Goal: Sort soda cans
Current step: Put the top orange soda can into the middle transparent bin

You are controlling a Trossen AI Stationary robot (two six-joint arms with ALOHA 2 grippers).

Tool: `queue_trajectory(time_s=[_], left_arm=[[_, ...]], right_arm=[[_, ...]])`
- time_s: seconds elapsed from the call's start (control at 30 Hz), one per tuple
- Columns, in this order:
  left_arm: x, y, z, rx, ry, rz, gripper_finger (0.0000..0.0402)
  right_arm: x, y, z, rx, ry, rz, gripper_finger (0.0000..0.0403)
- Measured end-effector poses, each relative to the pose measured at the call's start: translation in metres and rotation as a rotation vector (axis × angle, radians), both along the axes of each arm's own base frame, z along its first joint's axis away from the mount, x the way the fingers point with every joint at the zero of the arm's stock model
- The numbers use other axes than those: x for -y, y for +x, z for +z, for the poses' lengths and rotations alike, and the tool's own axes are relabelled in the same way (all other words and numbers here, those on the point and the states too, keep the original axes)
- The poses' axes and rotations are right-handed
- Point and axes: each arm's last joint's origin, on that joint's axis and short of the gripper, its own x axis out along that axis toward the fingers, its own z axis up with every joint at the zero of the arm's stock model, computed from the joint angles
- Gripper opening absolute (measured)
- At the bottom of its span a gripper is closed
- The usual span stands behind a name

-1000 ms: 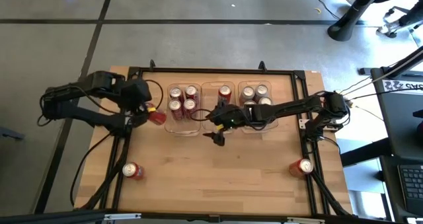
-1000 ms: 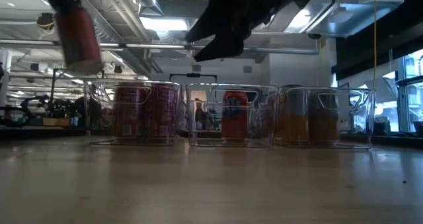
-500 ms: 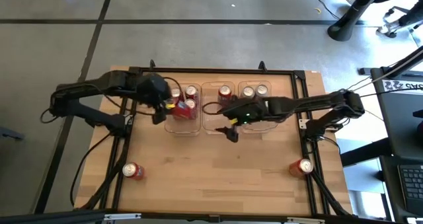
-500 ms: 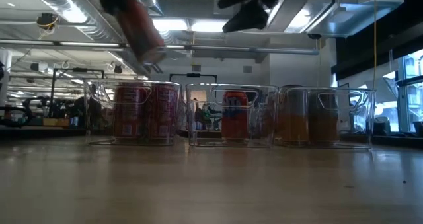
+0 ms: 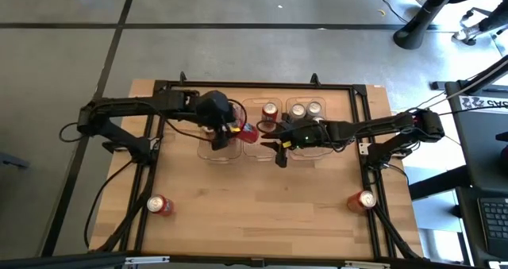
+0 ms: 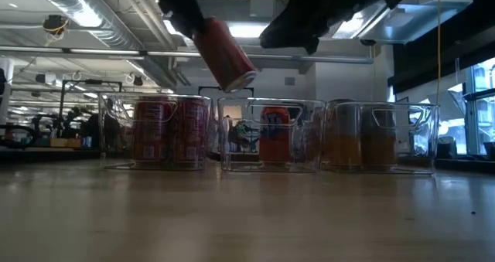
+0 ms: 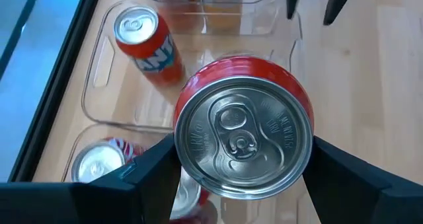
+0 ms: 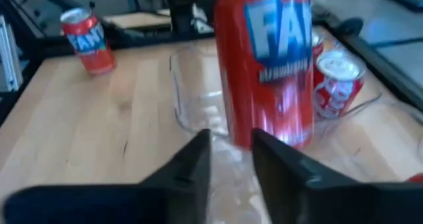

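A red soda can (image 6: pixel 224 53) hangs tilted over the middle clear tray (image 5: pixel 262 138), with my left gripper (image 5: pixel 235 129) shut on it. That tray holds one orange-red can (image 7: pixel 145 42), standing on its base. The left tray (image 5: pixel 213 147) holds red cans (image 7: pixel 99 164), and the right tray (image 5: pixel 324 146) holds gold cans (image 5: pixel 306 109). My right gripper (image 8: pixel 231 158) hovers over the middle tray. Its fingers stand a narrow gap apart with nothing between them. Two loose red cans (image 5: pixel 159 205) (image 5: pixel 365 199) stand near the table's front corners. My left gripper pinches the red can's side wall (image 7: pixel 192 92) between its two fingers (image 7: pixel 152 171), near the can's top end. The fingers come slanting down from the table's left and lie along the can. The can is lifted clear, with its lower end (image 6: pixel 241 78) tipped toward the table's right.
The three trays stand in a row at the table's far middle. A dark frame (image 5: pixel 365 166) runs around the tabletop. Bare wood (image 5: pixel 262 205) lies in front of the trays, between the two loose cans.
My left gripper has carried the red can toward the table's right edge, from left of the left tray to above the middle tray, and the can has tipped over from near upright. My right gripper has shifted toward the right edge and its fingers have drawn together.
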Motion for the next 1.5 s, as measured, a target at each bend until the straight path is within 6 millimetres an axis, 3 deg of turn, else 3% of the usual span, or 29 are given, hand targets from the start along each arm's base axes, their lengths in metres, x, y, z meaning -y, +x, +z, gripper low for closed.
queue_trajectory(time_s=[0.23, 0.53, 0.9, 1.07, 1.5], left_arm=[[-0.001, 0.011, -0.001, 0.051, 0.04, -0.037, 0.0264], [-0.006, 0.023, 0.001, 0.143, 0.073, -0.043, 0.0252], [-0.024, 0.049, -0.026, 0.112, 0.06, 0.009, 0.0249], [-0.035, 0.052, -0.03, 0.12, 0.055, 0.067, 0.0249], [-0.063, 0.057, -0.061, -0.007, 0.027, 0.172, 0.0252]], right_arm=[[0.013, -0.002, -0.011, 0.02, -0.08, -0.125, 0.0007], [0.015, -0.007, -0.027, 0.014, -0.093, -0.176, 0.0019], [0.015, -0.009, -0.034, -0.018, -0.1, -0.195, 0.0009], [0.015, -0.01, -0.036, -0.04, -0.098, -0.202, 0.0005], [0.015, -0.011, -0.038, -0.061, -0.072, -0.226, 0.0004]])
